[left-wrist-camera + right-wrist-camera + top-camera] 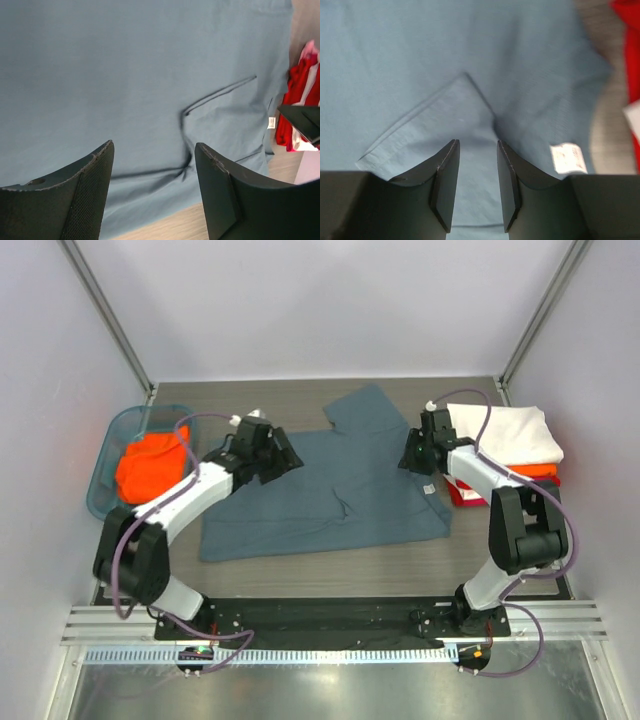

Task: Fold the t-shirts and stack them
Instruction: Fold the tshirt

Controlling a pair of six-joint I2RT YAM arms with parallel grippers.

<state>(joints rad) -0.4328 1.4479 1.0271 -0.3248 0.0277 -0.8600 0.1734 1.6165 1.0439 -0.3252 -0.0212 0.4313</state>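
A slate blue-grey t-shirt (330, 495) lies spread flat on the table, one sleeve pointing to the far side. Its white neck label (566, 157) shows near the right edge. My left gripper (288, 461) hovers over the shirt's left part, open with nothing between the fingers (154, 150). At the shirt's right edge my right gripper (409, 462) is low over the cloth, its jaws (477, 145) apart by a narrow gap and holding nothing. A folded white t-shirt (505, 430) tops a stack with orange and red t-shirts (468, 495) at the right.
A teal plastic basket (100, 480) at the left table edge holds an orange t-shirt (150, 465). Bare grey wood table (290, 405) shows beyond and in front of the blue shirt. White enclosure walls stand on three sides.
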